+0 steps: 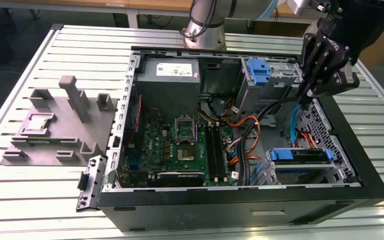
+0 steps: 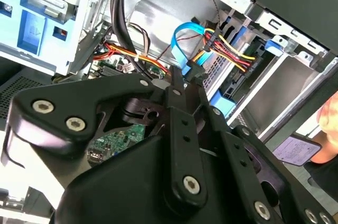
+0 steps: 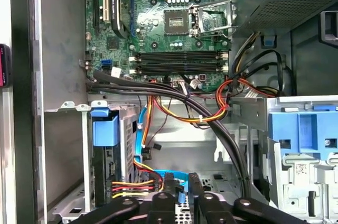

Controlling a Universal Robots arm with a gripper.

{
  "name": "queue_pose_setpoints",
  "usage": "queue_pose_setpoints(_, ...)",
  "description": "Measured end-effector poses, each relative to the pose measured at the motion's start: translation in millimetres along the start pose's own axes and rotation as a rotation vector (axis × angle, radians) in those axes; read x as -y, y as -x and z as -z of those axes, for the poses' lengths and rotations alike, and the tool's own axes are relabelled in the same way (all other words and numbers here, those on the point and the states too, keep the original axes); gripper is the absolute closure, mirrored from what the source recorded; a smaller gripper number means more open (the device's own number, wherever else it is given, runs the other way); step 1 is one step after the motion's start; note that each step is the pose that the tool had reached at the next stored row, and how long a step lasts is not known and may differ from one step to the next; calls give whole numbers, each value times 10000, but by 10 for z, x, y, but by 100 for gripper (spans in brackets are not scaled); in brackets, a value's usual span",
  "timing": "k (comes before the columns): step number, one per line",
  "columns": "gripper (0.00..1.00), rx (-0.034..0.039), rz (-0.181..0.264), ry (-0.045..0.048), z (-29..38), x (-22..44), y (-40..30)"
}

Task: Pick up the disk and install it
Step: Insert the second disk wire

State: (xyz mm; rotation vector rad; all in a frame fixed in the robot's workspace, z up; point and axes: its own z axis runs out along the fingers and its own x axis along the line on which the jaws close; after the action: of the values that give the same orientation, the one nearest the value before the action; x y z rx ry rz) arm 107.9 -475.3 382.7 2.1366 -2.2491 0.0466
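Note:
The disk (image 1: 299, 156), grey with a blue plastic frame, stands on edge in the lower drive cage at the near right corner of the open computer case (image 1: 352, 165). In the first wrist view its blue frame tab (image 3: 104, 129) sits above red, yellow and black wires plugged into its end. My black gripper (image 1: 305, 99) hangs over the case's right side, above and behind the disk and not touching it. Its fingers stand close together holding a light blue flat cable (image 2: 182, 36) between them.
A grey power supply box (image 1: 170, 75) fills the case's back left, and a blue bracket (image 1: 259, 70) stands in the upper bay beside my gripper. The motherboard (image 1: 178, 145) lies at the case bottom, crossed by black and orange cables (image 1: 245, 130). A grey fixture (image 1: 58, 125) sits on the table at the exterior view's left.

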Motion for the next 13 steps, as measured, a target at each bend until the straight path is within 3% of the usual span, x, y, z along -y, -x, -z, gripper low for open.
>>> queue_pose_setpoints(1,75,-21,0,0,-4,1,8)
queue_pose_setpoints(5,75,-103,-1,-4,-31,9,34)
queue_pose_setpoints(10,75,-517,-6,-24,-58,15,45)
queue_pose_setpoints(13,75,-730,-8,-36,-79,19,52)
